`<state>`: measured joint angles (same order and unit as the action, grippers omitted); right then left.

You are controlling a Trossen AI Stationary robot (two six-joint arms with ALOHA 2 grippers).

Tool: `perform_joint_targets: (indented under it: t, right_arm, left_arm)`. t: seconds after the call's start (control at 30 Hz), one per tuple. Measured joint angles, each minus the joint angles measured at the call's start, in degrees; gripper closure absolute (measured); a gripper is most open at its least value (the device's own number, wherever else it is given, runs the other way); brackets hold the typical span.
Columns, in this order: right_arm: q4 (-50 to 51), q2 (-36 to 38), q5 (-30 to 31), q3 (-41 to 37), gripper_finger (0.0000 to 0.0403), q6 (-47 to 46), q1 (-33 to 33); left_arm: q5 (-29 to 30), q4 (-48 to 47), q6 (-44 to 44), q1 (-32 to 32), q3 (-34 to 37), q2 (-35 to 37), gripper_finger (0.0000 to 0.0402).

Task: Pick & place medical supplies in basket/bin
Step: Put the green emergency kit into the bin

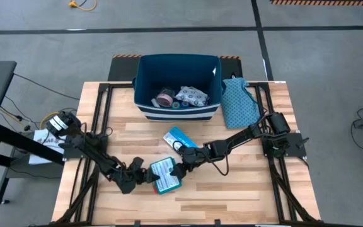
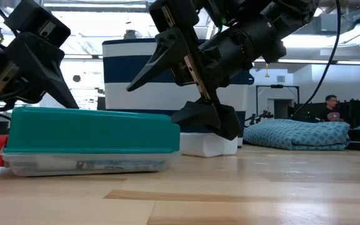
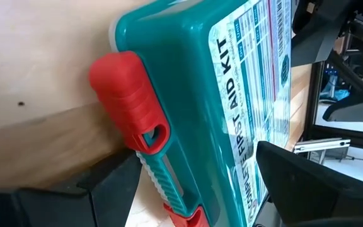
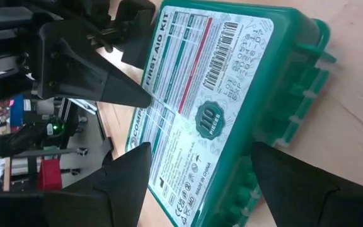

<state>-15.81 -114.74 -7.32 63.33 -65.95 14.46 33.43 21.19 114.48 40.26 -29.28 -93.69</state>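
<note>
Your teal flat plastic first-aid box [image 1: 164,174] lies on the wooden worktop [image 1: 232,189], well short of the navy striped bin [image 1: 178,88]. The left [image 1: 145,176] pincer stands open, the right partly open, flanking it, apparently gripping nothing, ready for a shared lift.

Wooden table [image 1: 244,189] carrying the load here: the teal first-aid box [image 1: 165,176] lies flat between the left gripper [image 1: 145,176] and right gripper [image 1: 176,170], a light-blue packet [image 1: 179,138] just beyond the right gripper, then the navy bin [image 1: 179,88] farther off, teal dotted cloth [image 1: 238,103] beside it.
</note>
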Motion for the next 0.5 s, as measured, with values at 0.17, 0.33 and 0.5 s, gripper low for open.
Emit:
perform_joint_targets:
  t: [0.17, 0.33, 0.5]
  right_arm:
    - [0.02, 0.00, -0.17, 0.00, 0.0137, -0.02, 0.00]
    - [-0.39, 0.00, -0.18, 0.03, 0.0137, -0.07, 0.07]
    - [-0.41, -0.08, -0.60, 0.59, 0.0137, -0.13, 0.15]
  left_arm:
    - [-0.78, 0.44, -1.49, -1.65, 0.02, -0.01, 0.0099]
    - [-0.90, 2.02, -4.00, -2.60, 0.15, -0.06, 0.0099]
    - [1.09, 4.94, -8.14, -2.97, 0.25, -0.24, 0.0099]
